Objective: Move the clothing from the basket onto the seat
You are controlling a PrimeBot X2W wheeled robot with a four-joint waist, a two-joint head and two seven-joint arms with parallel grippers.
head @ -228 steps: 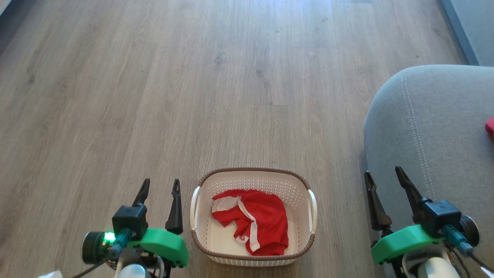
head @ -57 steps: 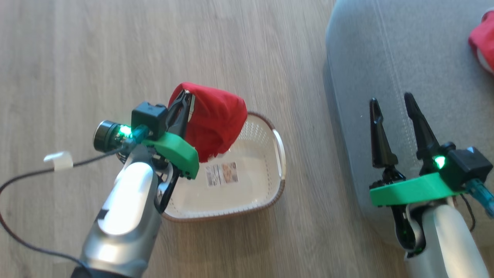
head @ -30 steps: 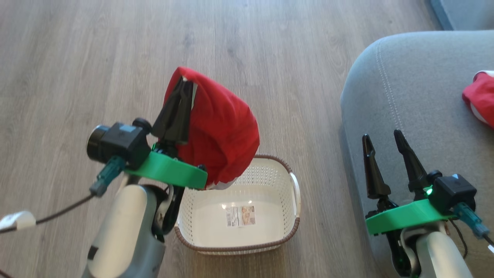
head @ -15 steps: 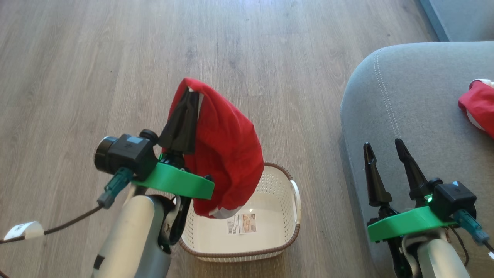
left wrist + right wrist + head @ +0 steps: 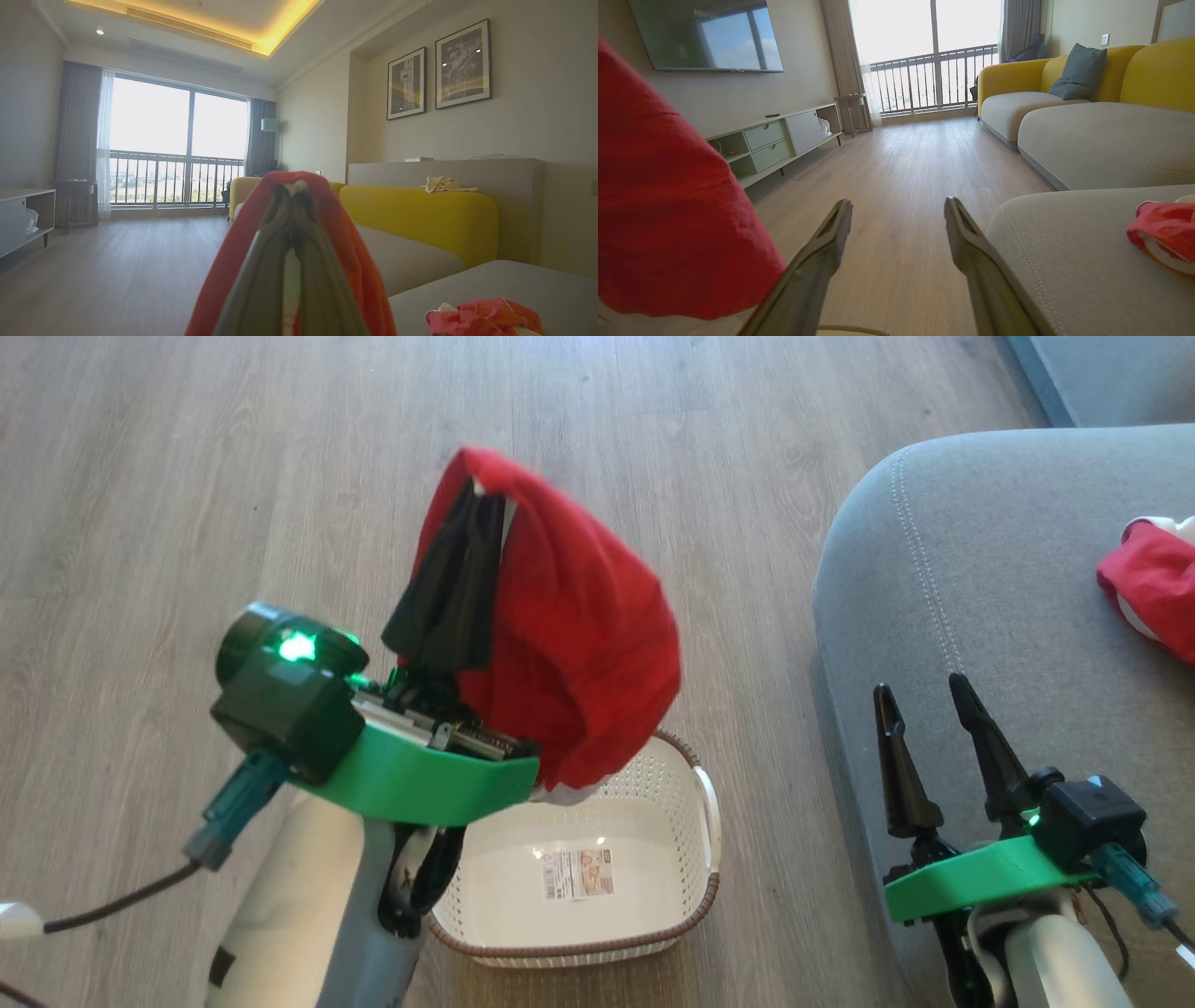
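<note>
Clothing of bright red shows in two places. One garment (image 5: 579,635) hangs from the left pincer (image 5: 484,497), whose two dark fingers are pressed together on a fold of it. The cloth lies over the tips and falls at the 4 o'clock side of the pincer. Its lower edge, with a bit of white, shows in front of the far rim of the basket (image 5: 579,949); it cannot be told if they touch. In the left wrist view the same garment (image 5: 359,252) wraps both sides of the left pincer (image 5: 292,186), which points tilted upward across the room.

The left forearm rises from 7 o'clock of the head view, fingers pointing to 12 o'clock. The right pincer (image 5: 920,686) stands at 5 o'clock, its fingers apart and holding nothing, over the rounded front edge of the seat (image 5: 1008,569).

The second garment (image 5: 1153,583) lies on the seat at 3 o'clock, well apart from the stitched edge, with bare grey fabric between them. A strip of wood floor (image 5: 233,476) separates basket and seat, and wide floor lies from 9 to 12 o'clock. A printed label (image 5: 574,873) lies on the basket's bottom.
</note>
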